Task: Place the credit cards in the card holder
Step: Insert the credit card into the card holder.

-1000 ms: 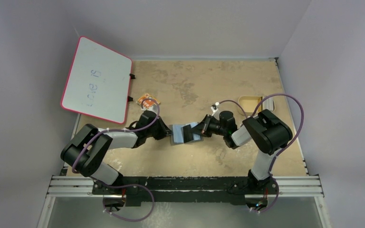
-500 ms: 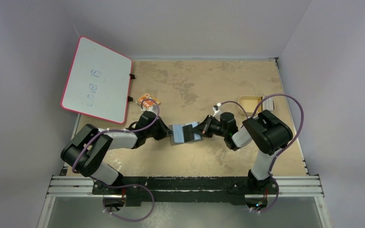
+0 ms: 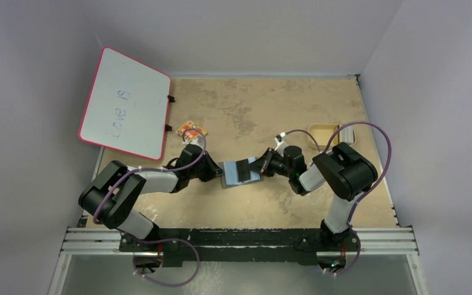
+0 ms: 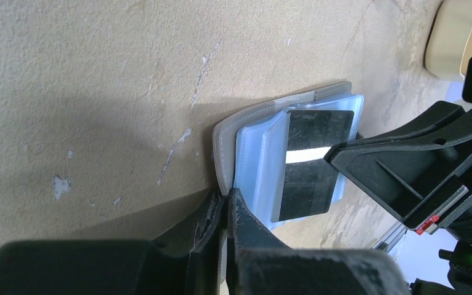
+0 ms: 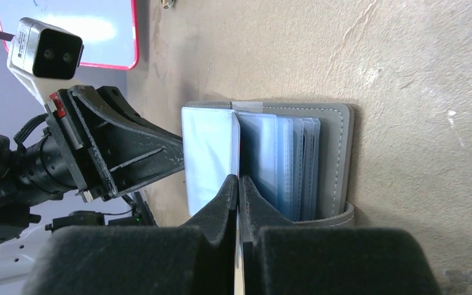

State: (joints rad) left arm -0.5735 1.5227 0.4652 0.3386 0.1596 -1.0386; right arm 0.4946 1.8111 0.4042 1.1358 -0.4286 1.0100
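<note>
The card holder (image 3: 232,174) lies open at mid-table, grey outside (image 4: 246,117), with light blue sleeves (image 5: 270,160) inside. My left gripper (image 3: 217,174) is shut on the edge of its grey cover (image 4: 226,200). My right gripper (image 3: 260,167) is shut on one dark grey credit card (image 4: 310,163) and holds it on edge, partly between the blue sleeves. In the right wrist view the card shows only as a thin line between my fingers (image 5: 238,183). Other cards are in view in the tan tray.
A tan oblong tray (image 3: 326,132) sits behind the right arm. A red-framed whiteboard (image 3: 126,101) leans at the far left. A small orange packet (image 3: 190,130) lies beside it. Walls close in the table on three sides.
My right gripper has barely moved the card over the open card holder. The left gripper and the holder have stayed put.
</note>
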